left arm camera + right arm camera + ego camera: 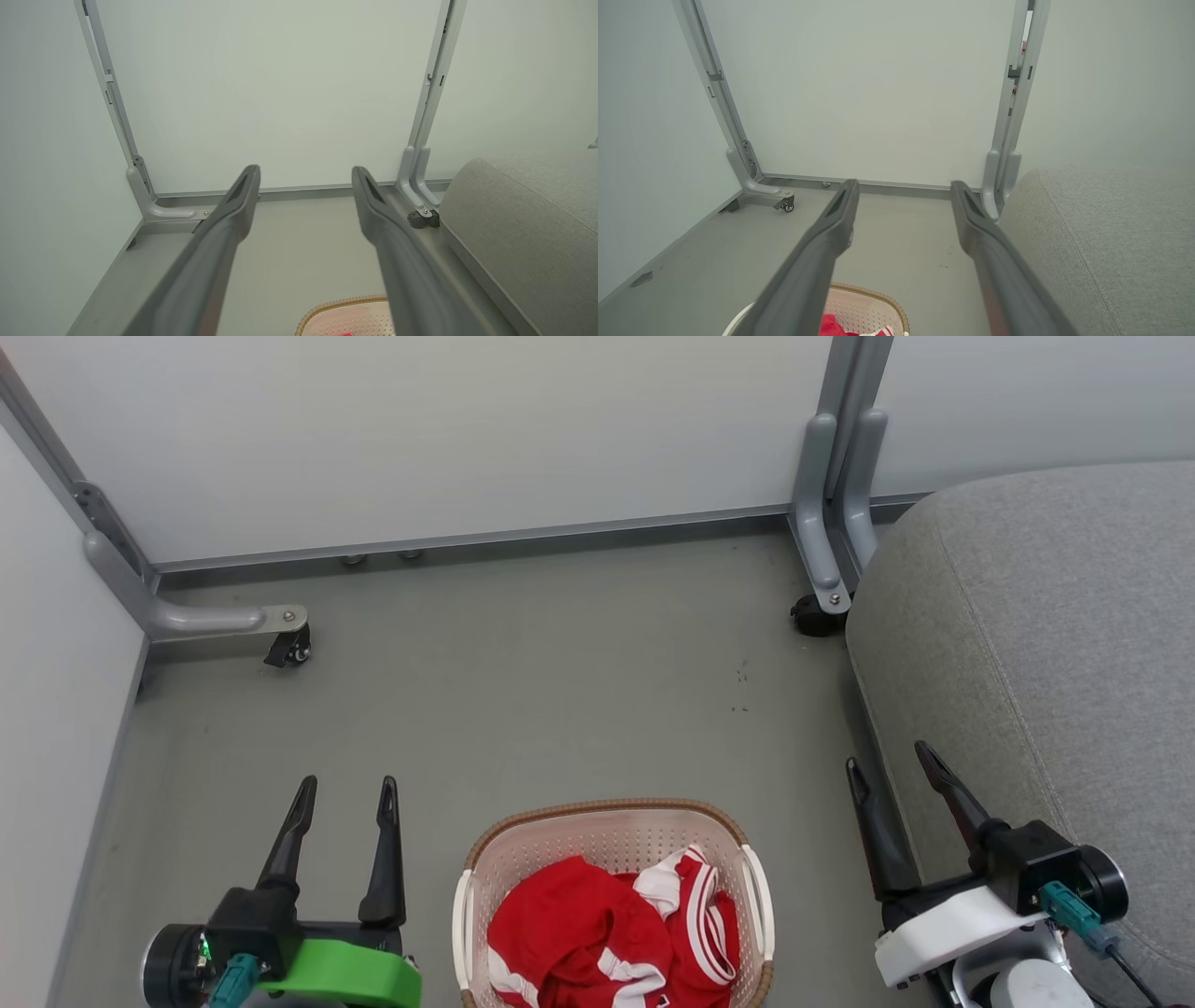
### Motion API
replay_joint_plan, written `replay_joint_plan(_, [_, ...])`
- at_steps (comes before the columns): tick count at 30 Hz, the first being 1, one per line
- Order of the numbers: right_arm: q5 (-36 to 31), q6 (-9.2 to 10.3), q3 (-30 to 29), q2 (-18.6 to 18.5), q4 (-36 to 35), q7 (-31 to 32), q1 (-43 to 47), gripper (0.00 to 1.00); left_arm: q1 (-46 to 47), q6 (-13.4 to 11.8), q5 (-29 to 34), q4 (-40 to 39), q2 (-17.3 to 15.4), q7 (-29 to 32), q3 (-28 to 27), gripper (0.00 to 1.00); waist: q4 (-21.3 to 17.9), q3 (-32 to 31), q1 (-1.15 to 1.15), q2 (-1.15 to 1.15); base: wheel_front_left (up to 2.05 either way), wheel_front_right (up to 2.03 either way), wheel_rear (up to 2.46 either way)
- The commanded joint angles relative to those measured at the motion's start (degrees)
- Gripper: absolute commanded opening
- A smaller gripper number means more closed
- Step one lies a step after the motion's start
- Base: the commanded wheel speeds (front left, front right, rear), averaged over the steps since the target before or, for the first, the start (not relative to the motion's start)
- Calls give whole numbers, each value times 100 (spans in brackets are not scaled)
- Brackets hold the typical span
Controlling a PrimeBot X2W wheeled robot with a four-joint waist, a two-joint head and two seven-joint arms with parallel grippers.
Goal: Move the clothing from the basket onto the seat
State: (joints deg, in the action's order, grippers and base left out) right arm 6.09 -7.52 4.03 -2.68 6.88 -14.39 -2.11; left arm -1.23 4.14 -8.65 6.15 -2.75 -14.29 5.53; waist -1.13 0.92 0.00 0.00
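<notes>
Between both hands, low centre: clothing (597, 933), red heap inside basket (607, 809) on floor (560, 691). Left hand (345, 789): fingers spread, empty, just left of basket. Right hand (887, 754): spread, empty, just right of basket, beside seat (1055, 616). Judged: right arm better placed, seat on its side

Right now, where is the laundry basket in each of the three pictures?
Head view: basket at bottom centre, red clothing inside.
Left wrist view: its far rim at the bottom edge, right of centre.
Right wrist view: its rim at the bottom edge, left of centre.
Shared landmark: the grey seat, at the right in all three.
</notes>
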Motion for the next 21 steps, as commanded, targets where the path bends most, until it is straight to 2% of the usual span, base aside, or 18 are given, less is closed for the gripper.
replay_joint_plan(1, [-129,6,14,-35,-34,-54,34,100,-72,21,159,-22,-23,-58,9,100,-7,4,0,0,0,0,0])
replay_joint_plan(6, [-302,6,41,-36,-50,-93,57,100,-69,28,329,-31,-25,-102,40,100,-7,14,0,0,0,0,0])
replay_joint_plan(21, [-297,6,39,-35,-79,-91,52,100,-42,11,324,-11,-24,-96,77,100,53,91,0,0,0,0,0])
